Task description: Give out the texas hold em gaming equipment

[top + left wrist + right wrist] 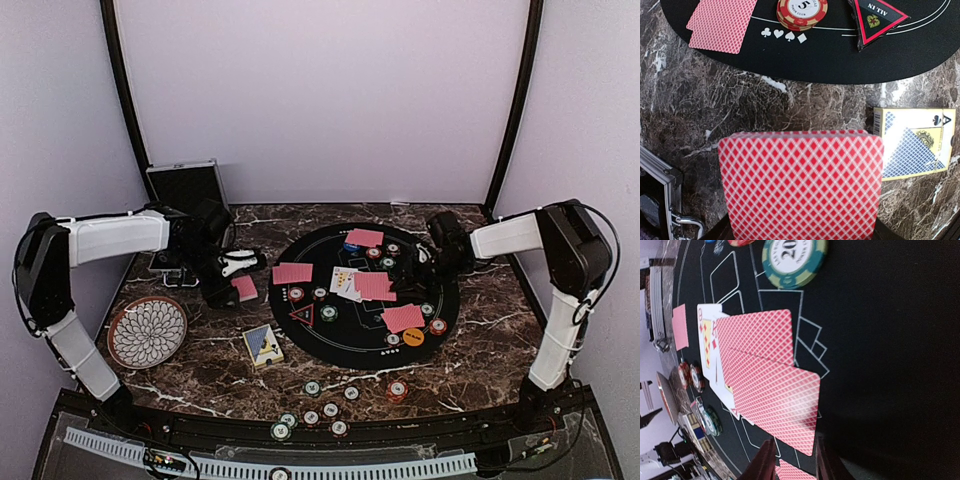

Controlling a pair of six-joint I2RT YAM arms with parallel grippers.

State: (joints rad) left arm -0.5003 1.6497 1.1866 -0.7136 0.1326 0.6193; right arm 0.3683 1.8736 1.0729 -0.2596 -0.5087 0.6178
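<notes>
My left gripper (800, 222) is shut on a deck of red-backed cards (800, 185), held over the marble left of the black round mat (350, 345); the deck hides its fingers. The gripper (236, 285) shows beside the mat in the top view. My right gripper (794, 464) hovers low over the mat's right part, jaws apart. A red-backed card (777, 400) lies flat just ahead of its fingertips, overlapping another card (757, 335) and a face-up diamond card (705, 330). On the mat are more cards (292, 273), chips (802, 11), a red triangle (877, 20) and an orange disc (413, 336).
A yellow-and-blue card box (262, 344) lies on the marble in front of the mat. Several loose chips (312, 388) sit near the front edge. A patterned round plate (147, 331) is at the left, a silver case (186, 185) at the back left.
</notes>
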